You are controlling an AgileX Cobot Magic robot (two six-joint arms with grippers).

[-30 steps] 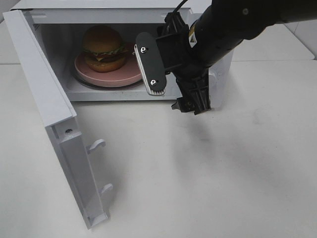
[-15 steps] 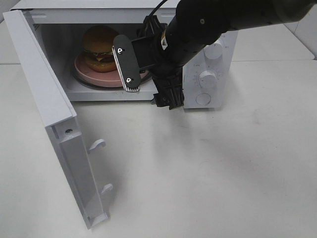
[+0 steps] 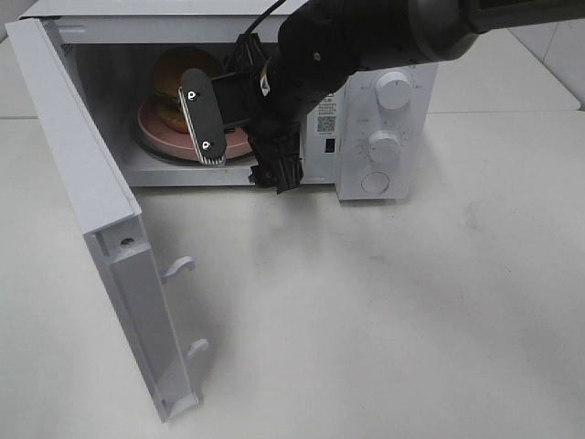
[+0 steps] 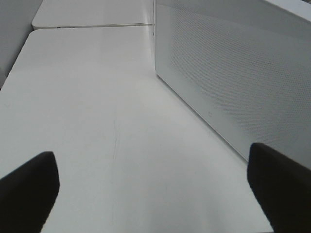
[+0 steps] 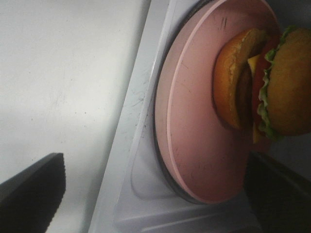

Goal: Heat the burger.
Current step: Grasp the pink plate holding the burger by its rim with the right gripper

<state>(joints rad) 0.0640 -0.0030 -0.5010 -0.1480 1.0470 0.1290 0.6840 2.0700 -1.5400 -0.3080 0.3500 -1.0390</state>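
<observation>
Right wrist view shows the burger (image 5: 262,87) on its pink plate (image 5: 194,126) inside the microwave (image 3: 384,101), just ahead of the spread, empty right gripper (image 5: 155,189); from overhead that arm partly hides them. Left gripper (image 4: 155,179), also spread, faces bare bench (image 4: 97,107).

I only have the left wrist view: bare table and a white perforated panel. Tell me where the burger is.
Observer: The burger sits on a pink plate inside the microwave.
Operator: Report the door.
Observer: The door is swung wide open toward the left arm's side.
Operator: Give me the right hand.
Observer: The right hand is open at the cavity mouth, holding nothing; its camera sees the plate's rim close up.
</observation>
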